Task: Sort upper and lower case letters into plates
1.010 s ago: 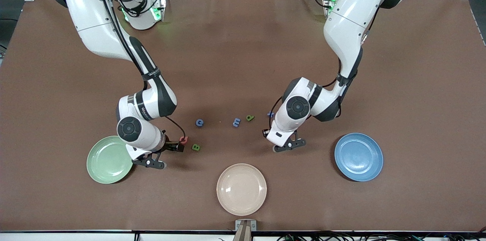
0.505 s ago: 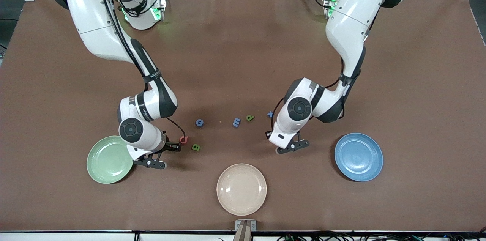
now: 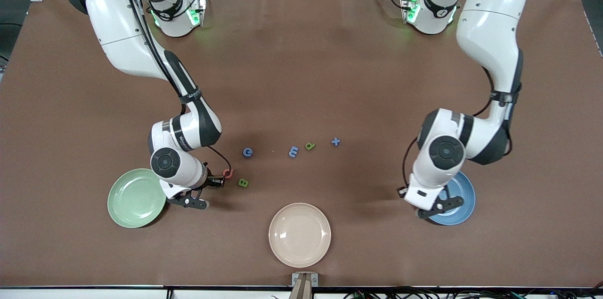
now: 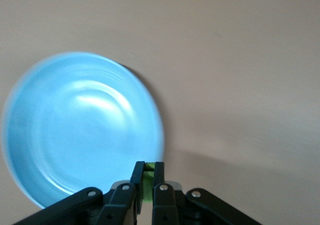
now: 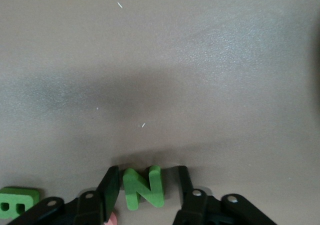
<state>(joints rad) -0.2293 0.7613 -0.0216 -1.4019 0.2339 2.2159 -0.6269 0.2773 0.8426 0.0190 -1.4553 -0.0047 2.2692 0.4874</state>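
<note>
Letters look light, stiff, chunky foam: pinch across flat sides. Green N [image 5: 144,187] on table between right gripper's [image 5: 145,190] half-closed fingers, green B [image 5: 17,202] beside. Left gripper [image 4: 147,177] over blue plate [image 4: 75,130], clamped on a green piece [image 4: 147,172]. Green plate [image 3: 134,197] at the right gripper's 9 o'clock.

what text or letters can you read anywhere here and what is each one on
"N": the green letter piece between the right gripper fingers, on the table.
"B": the green piece beside it.
"e": blue piece on the table.
"m": blue piece.
"a": green piece.
"t": blue piece.
Red piece: shape unreadable.
Print on the right arm's black band: too small to read.
Plates: no text.
</note>
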